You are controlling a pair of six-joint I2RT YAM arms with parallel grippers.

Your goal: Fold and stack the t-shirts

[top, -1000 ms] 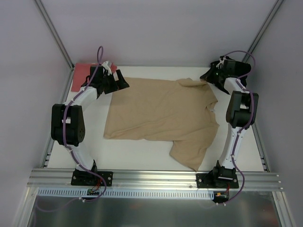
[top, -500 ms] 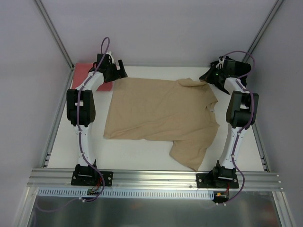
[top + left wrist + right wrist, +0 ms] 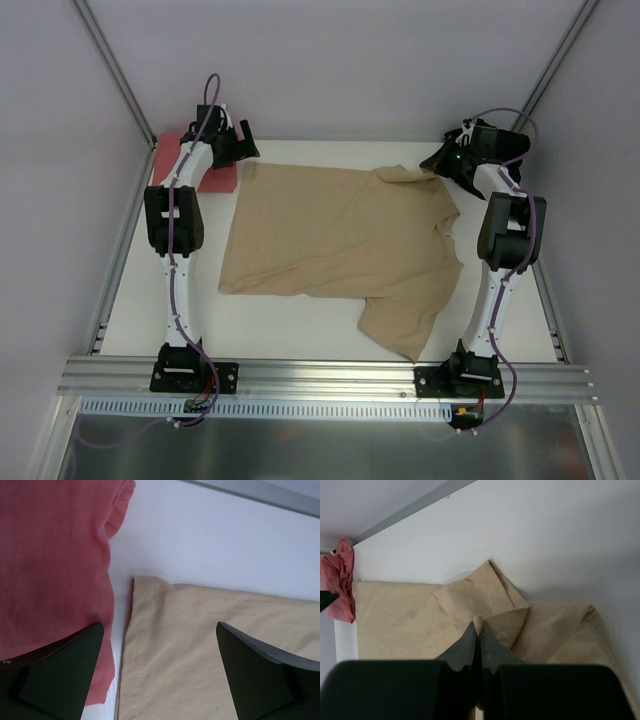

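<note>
1. A tan-beige short-sleeved cloth t-shirt lay spread across the middle of the white bench. It was mostly flat, and one sleeve trailed toward the near right.
2. A salmon-red cloth t-shirt lay folded in the far left corner of the bench. Its edge lay just beside the far left corner of the tan shirt, with a thin strip of bare bench between them in the left wrist view.
3. The left claw hung above that spot with its jaws spread wide and nothing between them. One finger was over the red cloth and the other over the tan cloth.
4. The right claw was at the far right corner of the tan shirt. Its jaws were pressed together on a folded-over flap of the tan cloth, which stood rumpled around the tips.
5. The upper left arm lay across part of the red shirt in the top view.
6. An aluminium rail ran along the near edge and carried both arm bases.
</note>
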